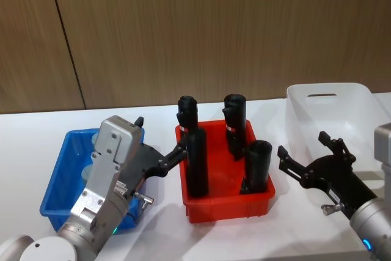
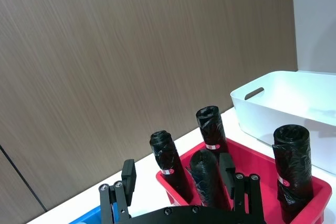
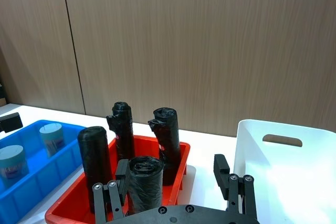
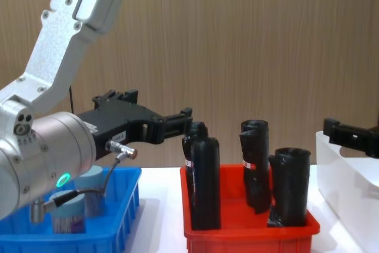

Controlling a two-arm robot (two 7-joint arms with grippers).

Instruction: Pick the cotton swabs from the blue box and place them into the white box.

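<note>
The blue box (image 1: 56, 183) sits at the table's left. It holds the cotton swabs (image 3: 52, 137), two clear jars with pale blue lids, the second jar (image 3: 11, 161) beside the first. In the chest view the jars (image 4: 68, 214) stand behind my left arm. My left gripper (image 1: 160, 136) hovers open and empty over the blue box's right side, its fingers pointing toward the red bin. The white box (image 1: 342, 111) stands at the right. My right gripper (image 1: 302, 143) is open and empty just in front of the white box's left wall.
A red bin (image 1: 227, 209) stands between the two boxes and holds several tall black rolls (image 1: 197, 163). The rolls rise to about the level of both grippers' fingers. A wood-panel wall (image 1: 195, 29) closes off the back of the white table (image 1: 159, 224).
</note>
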